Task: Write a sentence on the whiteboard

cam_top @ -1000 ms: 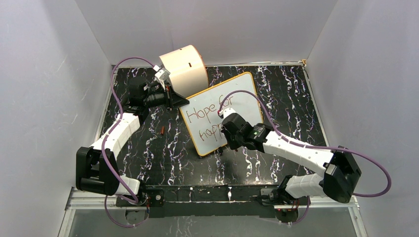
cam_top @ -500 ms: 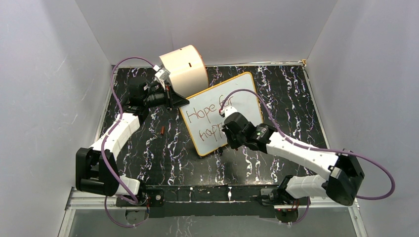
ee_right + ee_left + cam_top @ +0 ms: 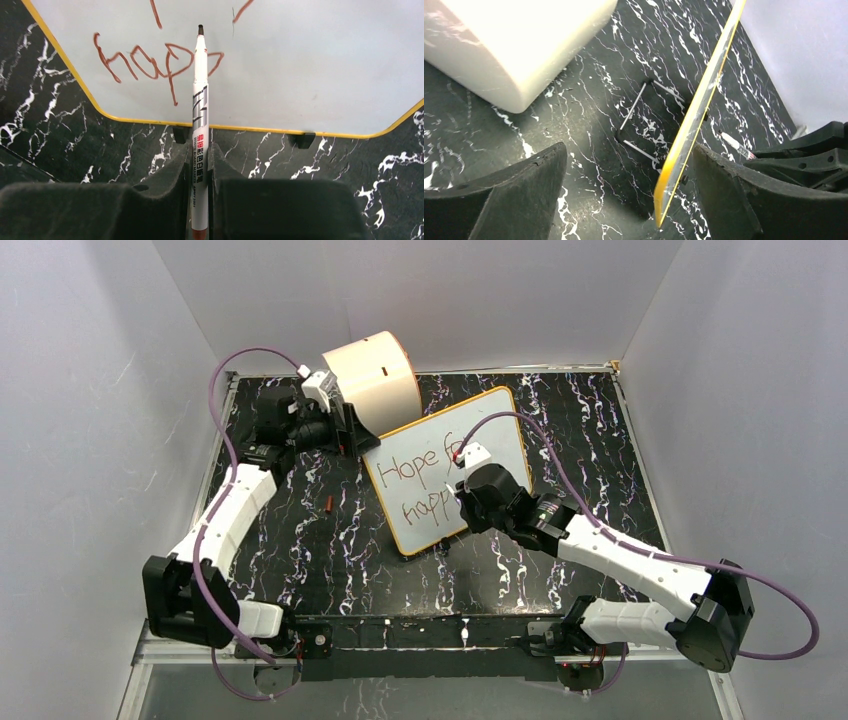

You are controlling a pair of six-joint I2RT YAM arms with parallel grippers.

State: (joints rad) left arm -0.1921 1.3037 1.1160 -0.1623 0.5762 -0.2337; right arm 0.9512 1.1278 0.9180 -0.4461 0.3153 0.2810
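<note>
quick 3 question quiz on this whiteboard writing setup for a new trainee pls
1. True or false: the left claw is shut on the whiteboard.
2. What does the right claw hold? A) a cloth B) a marker C) nothing
3. Fill in: the lower line of the sentence reads "____".
Key: 1 false, its jaws stand wide open; 2 B; 3 happ.
</note>
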